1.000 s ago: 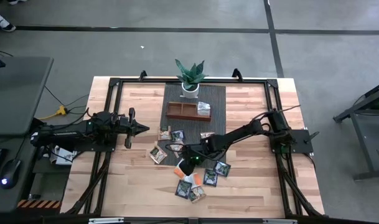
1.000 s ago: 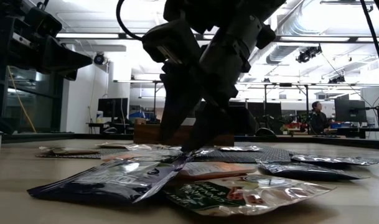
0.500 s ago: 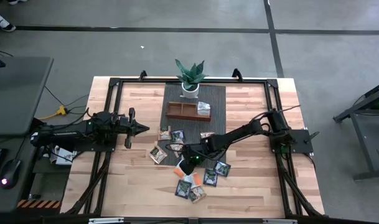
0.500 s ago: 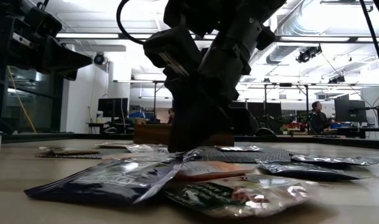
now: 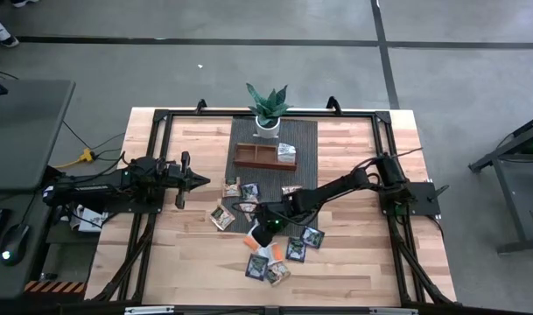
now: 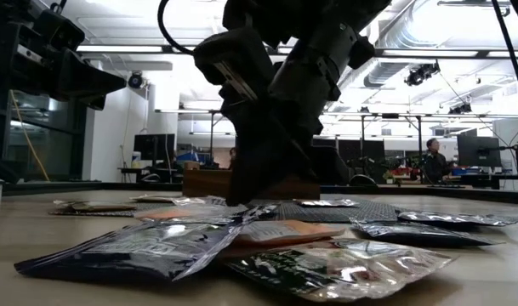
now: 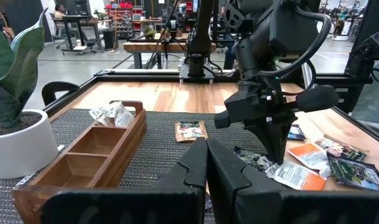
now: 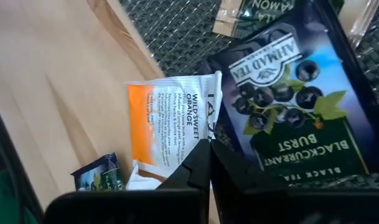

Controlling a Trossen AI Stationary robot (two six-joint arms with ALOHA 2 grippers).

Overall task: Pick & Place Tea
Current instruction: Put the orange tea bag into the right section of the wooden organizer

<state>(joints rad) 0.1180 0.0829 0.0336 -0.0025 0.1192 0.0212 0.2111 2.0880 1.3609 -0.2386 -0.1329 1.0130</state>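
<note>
High view: right gripper (image 5: 262, 229) low among scattered flat tea sachets (image 5: 285, 249); left gripper (image 5: 199, 181) waits apart, jaws together. Right wrist view: jaws together, apparently pinching the orange-and-white sachet (image 8: 170, 124).

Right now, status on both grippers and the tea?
Right gripper shut on orange sachet, down among loose sachets. Left gripper shut, parked clear. Tray holds sachets in one end compartment.

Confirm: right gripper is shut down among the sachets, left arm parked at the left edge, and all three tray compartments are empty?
Not quite: the wooden tray is not all empty. The left wrist view shows sachets in one end compartment; the other two are bare. The rest holds: the right gripper is shut down among the loose sachets, and the left gripper sits at the left edge.
</note>
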